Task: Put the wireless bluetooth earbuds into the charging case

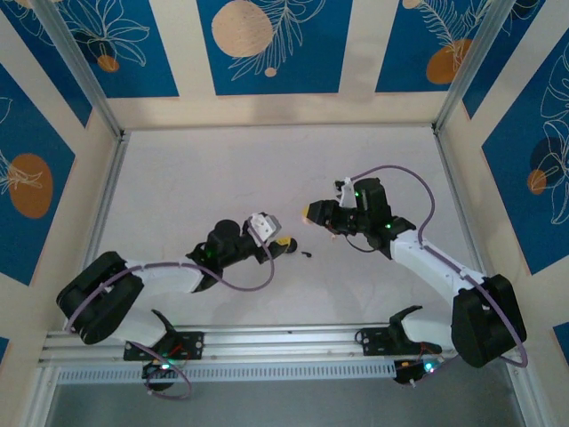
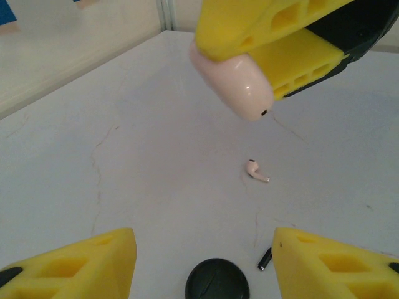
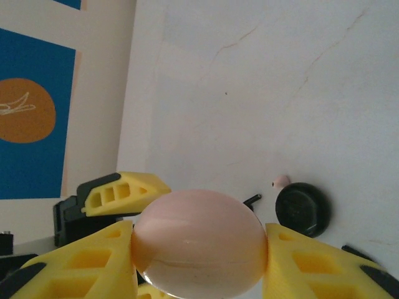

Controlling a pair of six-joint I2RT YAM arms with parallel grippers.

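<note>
— Two grippers, top camera. The left gripper is centre-left over the table, with a black puck at its tips. The right gripper is just right of centre, clenched on the pale pink case. A dark speck lies between them, too small to name.
— Left wrist camera?
— Its fingers stand apart at the lower corners, grasping nothing. Puck at the bottom edge between them, untouched. One pink earbud lies on the table right of centre, lower in the frame than the held case at the top. One short black stick beside the puck; whether it is another earbud, cannot tell.
— Right wrist camera?
— Case at lower centre, pinched between both pads; seam visible, lid looks shut. Earbud, two sticks and puck sit right of centre.
— Count?
— Two grippers, one case, one sure earbud, one puck, two sticks.
— Step?
— Judged: bringing the left gripper to the held case to open it. Next the left gripper must reach the held case and grip its lid. The case probably needs opening before anything goes in.
</note>
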